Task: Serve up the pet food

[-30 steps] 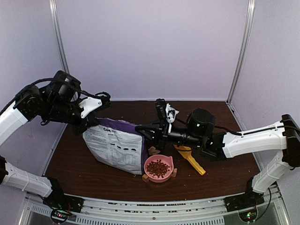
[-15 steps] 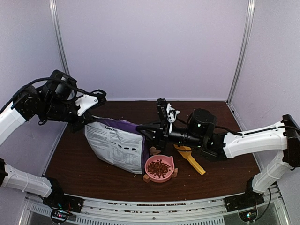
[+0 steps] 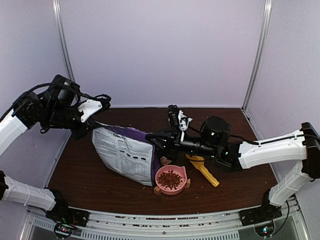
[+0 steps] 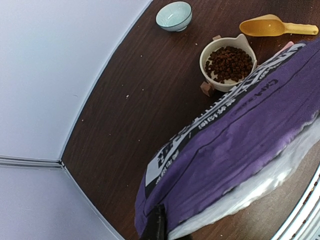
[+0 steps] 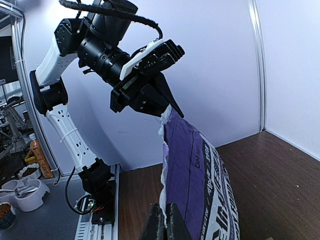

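Observation:
The pet food [image 3: 170, 178] is a heap of dark reddish-brown kibble in a pink bowl [image 3: 180, 171] near the front of the table; the kibble in the left wrist view [image 4: 229, 60] is in another, cream-white bowl. A purple-and-white bag [image 3: 125, 152] is held up between both grippers, just left of the bowl. My left gripper [image 3: 94, 126] is shut on the bag's upper left corner [image 4: 165, 231]. My right gripper [image 3: 151, 139] is shut on the bag's torn edge at the right [image 5: 164, 221]. The bag's inside is hidden.
A yellow scoop [image 3: 202, 168] lies on the table right of the bowl, under my right arm, and shows in the left wrist view [image 4: 272, 26]. A pale blue bowl [image 4: 174, 15] stands farther off. White walls enclose the brown table [image 3: 85, 170].
My left gripper has drawn slightly left and back with the bag's corner, and the bag's left side has risen a little. The right gripper holds about where it was.

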Tool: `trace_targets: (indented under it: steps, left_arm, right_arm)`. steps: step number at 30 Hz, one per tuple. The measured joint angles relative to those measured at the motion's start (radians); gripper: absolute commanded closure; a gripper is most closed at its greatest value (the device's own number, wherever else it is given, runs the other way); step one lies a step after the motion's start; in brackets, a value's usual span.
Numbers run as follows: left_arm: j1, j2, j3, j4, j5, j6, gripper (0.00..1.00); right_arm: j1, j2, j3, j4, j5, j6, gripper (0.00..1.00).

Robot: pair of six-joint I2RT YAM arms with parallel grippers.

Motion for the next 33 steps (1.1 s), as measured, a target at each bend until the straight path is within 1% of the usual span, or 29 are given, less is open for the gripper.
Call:
trace_targets:
  steps: [5,6,7,8,11,12,13,14,20,23,24,26,28,29,30,33]
  left_arm:
    - [0.014,-0.003,-0.007,0.016,-0.010,0.000,0.90]
    - [0.018,-0.004,-0.007,0.017,-0.015,-0.001,0.90]
    - [0.022,-0.005,-0.008,0.017,-0.021,-0.001,0.98]
    - [0.026,-0.006,-0.008,0.017,-0.026,-0.001,1.00]
    - [0.029,-0.006,-0.011,0.017,-0.028,0.002,1.00]
    - [0.029,-0.006,-0.012,0.017,-0.027,0.002,0.99]
    - [0.029,-0.006,-0.012,0.018,-0.027,0.002,0.95]
    - [0.029,-0.006,-0.013,0.019,-0.028,0.002,0.94]
    - [0.040,-0.006,-0.014,0.022,-0.060,-0.004,0.94]
    - [0.062,-0.004,-0.014,0.029,-0.077,-0.021,0.91]
    - [0.075,-0.003,-0.014,0.034,-0.094,-0.031,0.88]
    - [0.126,-0.001,-0.012,0.034,-0.173,-0.064,0.77]
    - [0.165,0.002,-0.008,0.034,-0.229,-0.103,0.73]
    - [0.173,0.001,-0.006,0.035,-0.244,-0.135,0.70]
    - [0.174,-0.001,-0.002,0.035,-0.250,-0.166,0.63]
    - [0.174,-0.025,0.000,0.039,-0.239,-0.287,0.55]
  right_arm:
    - [0.000,0.000,0.000,0.000,0.003,0.000,1.00]
    - [0.000,0.000,0.000,0.000,0.003,0.000,1.00]
    - [0.000,0.000,0.000,0.000,0.003,0.000,1.00]
    - [0.000,0.000,0.000,0.000,0.003,0.000,1.00]
    - [0.000,0.000,0.000,0.001,0.003,0.000,1.00]
    - [0.000,0.000,0.000,0.001,0.003,0.001,1.00]
    - [0.000,0.000,0.000,0.001,0.003,0.001,1.00]
    - [0.000,0.000,0.000,0.001,0.003,0.001,1.00]
    - [0.000,0.000,0.000,0.001,0.003,0.003,1.00]
    - [0.000,0.000,0.000,0.001,0.004,0.003,1.00]
    - [0.000,0.000,0.000,0.001,0.004,0.003,1.00]
    - [0.000,-0.002,0.000,-0.002,0.002,0.002,1.00]
    - [0.005,-0.003,0.000,-0.006,0.002,-0.001,1.00]
    - [0.010,-0.003,0.000,-0.009,0.003,-0.004,1.00]
    - [0.015,-0.003,0.000,-0.011,0.008,-0.009,1.00]
    - [0.047,-0.004,0.004,-0.026,0.038,-0.037,1.00]
